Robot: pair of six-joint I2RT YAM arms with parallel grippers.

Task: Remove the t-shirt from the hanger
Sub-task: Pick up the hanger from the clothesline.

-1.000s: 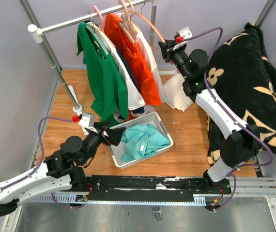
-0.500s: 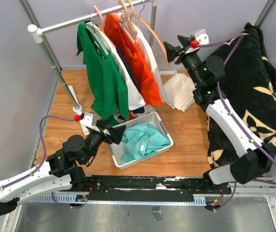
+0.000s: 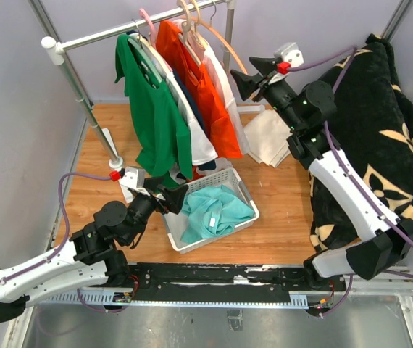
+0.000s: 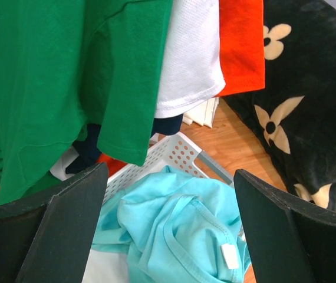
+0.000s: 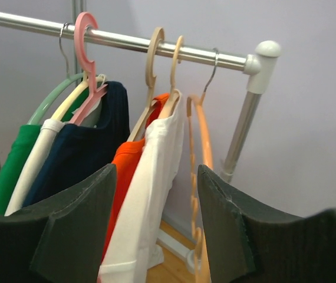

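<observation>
Top view: my right fingers point(image 3: 244, 78) apart, near the white fabric t-shirt point(image 3: 237, 127) hanging rightmost, left fingers point(image 3: 177, 194) apart, just beside white slotted basket point(image 3: 210, 241), left wrist: teal shirt point(image 4: 174, 230) in basket, right wrist: t-shirt on tan plastic hanger point(image 5: 177, 62), untouched

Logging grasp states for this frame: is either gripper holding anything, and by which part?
Nothing is held. The left gripper is open, facing the teal shirt in the basket; the right gripper is open, facing the hangers.
</observation>
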